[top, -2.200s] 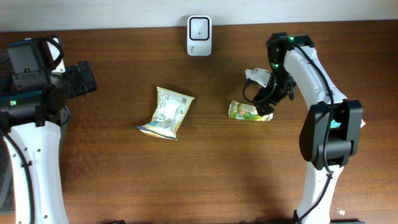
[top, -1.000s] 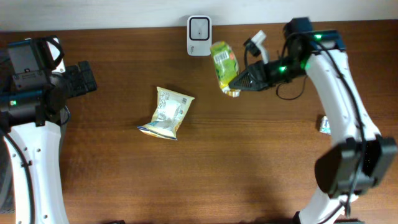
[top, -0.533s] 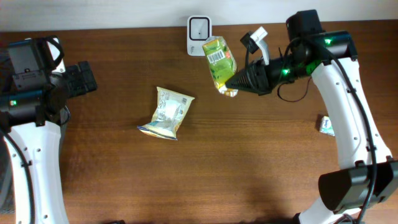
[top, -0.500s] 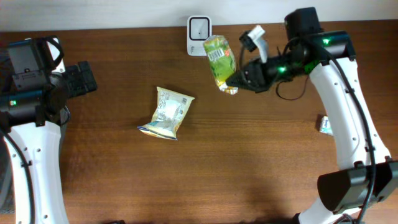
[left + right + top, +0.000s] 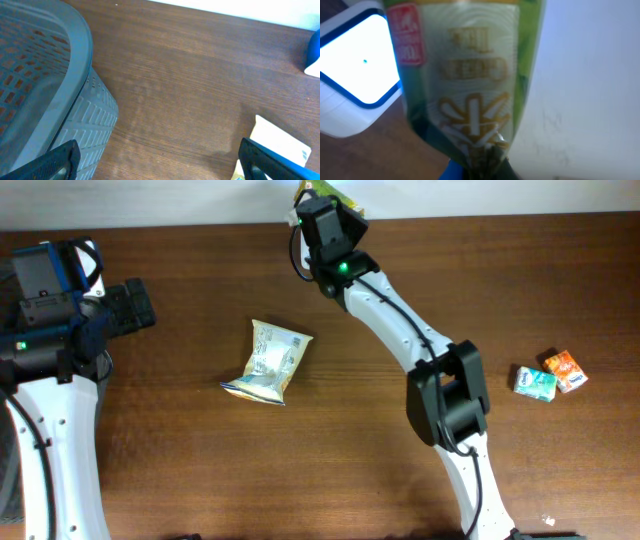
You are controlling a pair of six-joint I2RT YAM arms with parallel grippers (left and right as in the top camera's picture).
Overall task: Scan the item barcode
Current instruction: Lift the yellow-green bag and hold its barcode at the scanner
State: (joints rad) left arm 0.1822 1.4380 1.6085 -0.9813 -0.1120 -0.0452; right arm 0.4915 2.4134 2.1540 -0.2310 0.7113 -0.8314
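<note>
My right gripper is shut on the top seam of a green snack packet, which hangs upright and fills the right wrist view. The white scanner, with a blue rim round its lit face, sits just left of and behind the packet. In the overhead view the right gripper is at the table's back edge; only a corner of the green packet shows and the scanner is hidden under the arm. No barcode is visible. My left gripper rests open at the far left, its fingers wide apart over bare wood.
A pale yellow-white snack bag lies mid-table. Two small packets, one green-white and one orange, lie at the right. A grey plastic basket stands by the left gripper. The right arm stretches diagonally across the table.
The right arm has swung the green packet left and back until it sits over the scanner, hiding it from above. The left arm has not moved.
</note>
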